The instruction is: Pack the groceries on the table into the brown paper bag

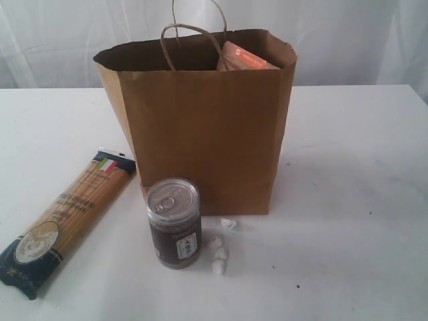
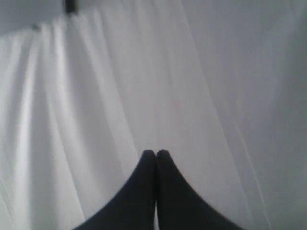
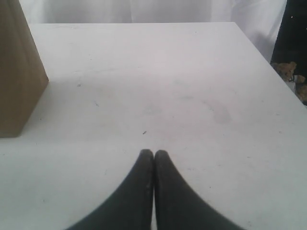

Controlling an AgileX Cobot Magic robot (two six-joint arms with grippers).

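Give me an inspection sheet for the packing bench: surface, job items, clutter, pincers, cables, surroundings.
Surface: white table, faint scuffs and specks.
Job's things: brown paper bag upright and open; brown pouch with orange label poking out of its top; dark can upright in front of the bag; spaghetti packet lying flat on the table, not packed.
Clutter: white scraps on the table beside the can.
Grippers: left pincer shut, empty, facing the curtain; right pincer shut, empty, over bare table.
Cables: nothing seen.
Surroundings: white curtain; brownish object off the table edge, unclear.
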